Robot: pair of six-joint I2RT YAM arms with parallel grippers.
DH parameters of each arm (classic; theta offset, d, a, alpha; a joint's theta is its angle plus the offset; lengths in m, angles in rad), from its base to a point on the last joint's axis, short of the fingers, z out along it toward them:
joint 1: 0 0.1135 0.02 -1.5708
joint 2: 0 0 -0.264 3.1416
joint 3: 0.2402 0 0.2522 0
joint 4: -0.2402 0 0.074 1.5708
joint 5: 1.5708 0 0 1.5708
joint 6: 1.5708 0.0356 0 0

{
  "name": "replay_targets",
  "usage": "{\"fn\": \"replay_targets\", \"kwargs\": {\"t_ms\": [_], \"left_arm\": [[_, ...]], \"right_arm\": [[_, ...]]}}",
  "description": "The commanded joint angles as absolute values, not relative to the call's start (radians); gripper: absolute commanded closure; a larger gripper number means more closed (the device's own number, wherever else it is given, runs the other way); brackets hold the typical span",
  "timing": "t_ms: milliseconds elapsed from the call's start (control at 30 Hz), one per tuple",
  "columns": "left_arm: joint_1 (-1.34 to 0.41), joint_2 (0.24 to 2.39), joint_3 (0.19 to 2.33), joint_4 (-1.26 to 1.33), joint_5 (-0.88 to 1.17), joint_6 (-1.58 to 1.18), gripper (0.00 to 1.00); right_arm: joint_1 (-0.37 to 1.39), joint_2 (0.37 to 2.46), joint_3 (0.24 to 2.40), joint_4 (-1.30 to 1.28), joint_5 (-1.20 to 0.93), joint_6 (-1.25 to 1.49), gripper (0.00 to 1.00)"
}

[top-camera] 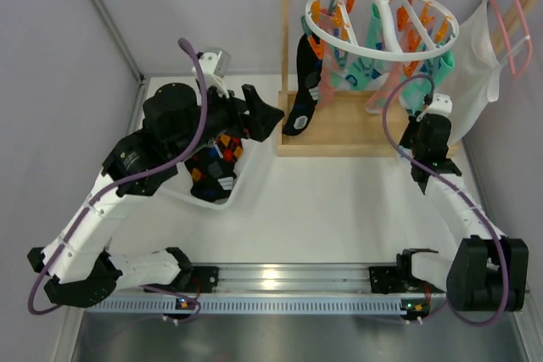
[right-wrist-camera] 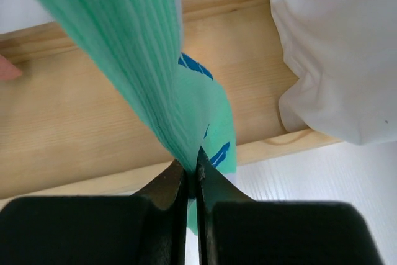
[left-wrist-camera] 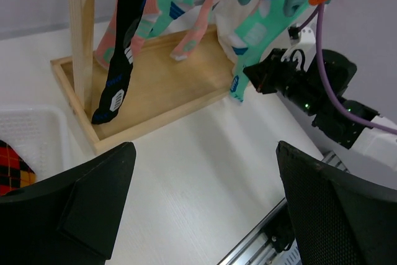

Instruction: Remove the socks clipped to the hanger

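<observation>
The round white hanger [top-camera: 382,50] hangs from a wooden rod at the back, with orange and teal clips holding several socks. A black sock [top-camera: 300,103] dangles on the left of it and teal socks [top-camera: 422,84] on the right. My right gripper [right-wrist-camera: 192,167] is shut on the lower end of a teal sock [right-wrist-camera: 127,48] with blue marks, which stays clipped above. The same right gripper [top-camera: 419,118] sits just under the ring. My left gripper [left-wrist-camera: 205,153] is open and holds nothing. That left gripper [top-camera: 265,116] hovers left of the black sock [left-wrist-camera: 121,60].
A white basket [top-camera: 236,191] under the left arm holds argyle socks. The wooden stand's tray base [top-camera: 356,131] and post [top-camera: 284,40] sit below the hanger. A white cloth garment [top-camera: 475,82] and a pink wire hanger [top-camera: 509,23] hang at the right. A metal rail [top-camera: 288,277] runs along the front.
</observation>
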State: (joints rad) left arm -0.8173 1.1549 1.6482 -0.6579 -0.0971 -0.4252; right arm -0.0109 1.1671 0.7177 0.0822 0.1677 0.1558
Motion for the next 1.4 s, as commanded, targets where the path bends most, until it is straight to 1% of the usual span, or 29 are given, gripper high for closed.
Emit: {"fn": "replay_targets", "kwargs": {"t_ms": [0, 133, 167, 233, 267, 367, 467, 500, 633, 667, 800, 967, 1200, 1367], "left_arm": [[-0.816, 1.173, 1.742, -0.655, -0.075, -0.449, 0.01], [-0.816, 1.232, 1.868, -0.686, -0.072, -0.472, 0.01], [-0.816, 1.247, 1.923, -0.708, -0.075, -0.474, 0.01], [-0.816, 1.29, 1.971, -0.729, -0.1, -0.477, 0.01], [-0.816, 1.308, 2.02, -0.742, -0.109, -0.479, 0.01], [-0.816, 1.388, 2.123, -0.811, -0.147, -0.476, 0.01], [-0.816, 1.468, 2.203, -0.879, -0.172, -0.474, 0.01], [-0.818, 1.511, 2.267, -0.915, -0.179, -0.472, 0.01], [-0.824, 1.586, 2.362, -0.972, -0.239, -0.46, 0.01], [-0.828, 1.594, 2.364, -0.976, -0.25, -0.459, 0.01], [-0.844, 1.612, 2.37, -0.974, -0.304, -0.439, 0.01], [-0.9, 1.629, 2.416, -0.974, -0.397, -0.399, 0.02], [-0.927, 1.635, 2.45, -0.973, -0.465, -0.327, 0.01], [-0.934, 1.661, 2.476, -0.973, -0.498, -0.269, 0.01]], "right_arm": [[0.033, 1.069, 0.695, 0.13, 0.195, 0.15, 1.0], [0.159, 0.95, 0.678, 0.072, 0.296, 0.179, 1.0], [0.223, 0.936, 0.678, 0.045, 0.358, 0.187, 1.0], [0.285, 0.904, 0.687, 0.012, 0.399, 0.201, 1.0], [0.314, 0.894, 0.69, 0.003, 0.432, 0.212, 1.0], [0.483, 0.882, 0.713, -0.041, 0.534, 0.218, 1.0], [0.587, 0.902, 0.75, -0.08, 0.609, 0.225, 1.0], [0.615, 0.91, 0.758, -0.096, 0.632, 0.225, 1.0], [0.768, 0.988, 0.814, -0.135, 0.773, 0.221, 1.0], [0.822, 1.005, 0.839, -0.141, 0.791, 0.225, 1.0], [0.931, 1.092, 0.896, -0.144, 0.85, 0.23, 1.0], [1.058, 1.278, 1.033, -0.149, 0.914, 0.2, 1.0], [1.127, 1.508, 1.224, -0.149, 0.913, 0.132, 1.0], [1.144, 1.604, 1.345, -0.155, 0.884, 0.092, 1.0]]}}
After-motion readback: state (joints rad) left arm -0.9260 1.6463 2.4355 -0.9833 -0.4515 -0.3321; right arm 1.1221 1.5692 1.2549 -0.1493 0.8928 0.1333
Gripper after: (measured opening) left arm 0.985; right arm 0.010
